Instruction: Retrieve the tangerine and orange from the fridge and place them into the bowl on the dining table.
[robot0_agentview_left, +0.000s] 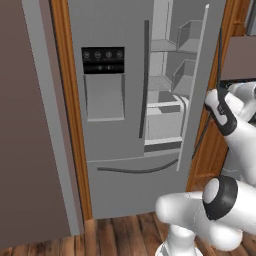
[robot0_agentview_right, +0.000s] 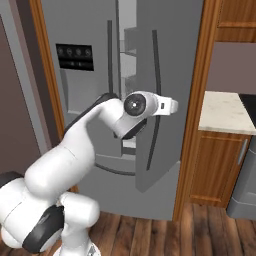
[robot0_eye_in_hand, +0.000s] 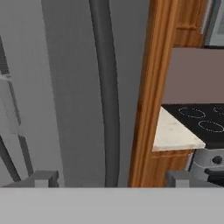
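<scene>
The big grey fridge (robot0_agentview_left: 120, 125) stands in a tall wooden frame (robot0_agentview_left: 70, 115). Its right door (robot0_agentview_right: 160, 90) is swung partly open. Its left door (robot0_agentview_left: 107, 150) is shut. On the left door sits a black control panel (robot0_agentview_left: 103, 60), and right under the panel is a sunken dispenser (robot0_agentview_left: 105, 102). A long dark handle (robot0_agentview_left: 145, 80) runs down the left door beside the gap. Through the gap you can see pale shelves (robot0_agentview_left: 165, 47) and door bins (robot0_agentview_left: 189, 35) inside the fridge. I cannot see any fruit on the shelves that show. Under the doors is a drawer with a curved dark handle (robot0_agentview_left: 137, 170).

The white arm (robot0_agentview_right: 75, 150) reaches up in front of the fridge, and its wrist sits just in front of the open door. In the hand view, the gripper (robot0_eye_in_hand: 111, 179) has its two small fingertips (robot0_eye_in_hand: 43, 178) far apart, so the hand is wide and holds nothing. The open door's long dark handle (robot0_eye_in_hand: 107, 92) rises between the two tips, close in front of them. I cannot tell if the tips touch it.

To the right of the fridge is a wooden cabinet (robot0_agentview_right: 215, 170) with a pale stone top (robot0_agentview_right: 225, 112). A black stove top (robot0_eye_in_hand: 203, 120) sits just past that stone top. The floor (robot0_agentview_right: 210, 230) in front of the fridge is dark wooden boards
</scene>
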